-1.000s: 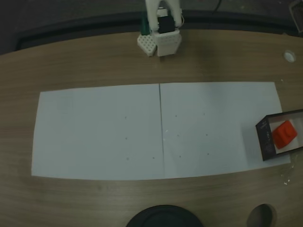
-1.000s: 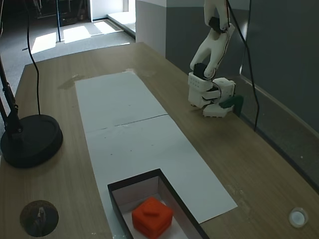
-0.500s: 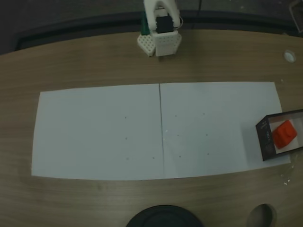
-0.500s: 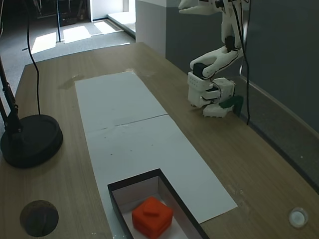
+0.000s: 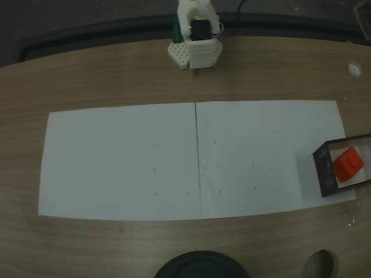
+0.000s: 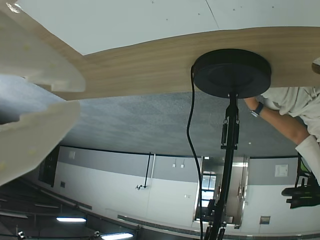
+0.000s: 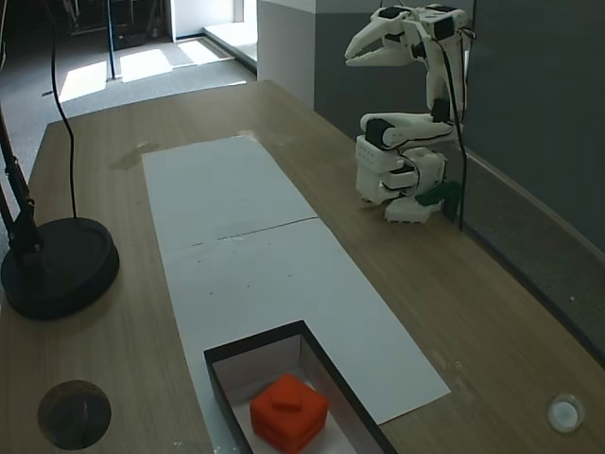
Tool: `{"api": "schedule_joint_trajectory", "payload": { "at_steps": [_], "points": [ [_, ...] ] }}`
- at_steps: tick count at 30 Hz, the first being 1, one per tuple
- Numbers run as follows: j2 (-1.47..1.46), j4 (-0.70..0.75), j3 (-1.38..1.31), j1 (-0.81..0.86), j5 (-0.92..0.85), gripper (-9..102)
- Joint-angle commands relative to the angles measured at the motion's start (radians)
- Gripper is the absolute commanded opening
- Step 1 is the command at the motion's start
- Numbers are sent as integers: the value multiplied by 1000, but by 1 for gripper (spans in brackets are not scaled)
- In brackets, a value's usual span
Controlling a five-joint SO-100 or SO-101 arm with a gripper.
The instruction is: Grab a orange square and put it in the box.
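Observation:
The orange square [image 5: 348,164] lies inside the box [image 5: 324,174] at the right end of the white paper in a fixed view. The other fixed view shows the same orange square [image 7: 288,410], bump up, resting on the pale floor of the black-walled box [image 7: 255,348]. My gripper [image 7: 347,58] is held high above the arm's base, far from the box, pointing out over the table. Its jaws meet at the tips with nothing between them. In the wrist view the gripper [image 6: 80,96] enters from the left, its pale fingers [image 6: 40,60] almost touching at the tips.
White paper sheets [image 5: 174,162] cover the table's middle. A black lamp base [image 7: 57,265] with cable stands opposite the arm base [image 5: 195,49]. Near it is a round table hole [image 7: 74,413], and across the table a small white cap [image 7: 564,412]. A person's arm [image 6: 285,107] shows beyond the table.
The arm has folded back over its base and the gripper has come down and forward into the side fixed view. The orange square and box have not moved.

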Motion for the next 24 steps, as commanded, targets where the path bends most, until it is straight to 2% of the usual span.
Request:
{"api": "schedule_joint_trajectory", "payload": {
  "at_steps": [1, 8, 14, 24],
  "points": [
    [28, -51, 49, 5, -3, 0],
    [173, -196, 196, 5, -54, 0],
    [181, -285, 308, 6, -117, 0],
    [181, -584, 634, 8, -118, 0]
  ]
}}
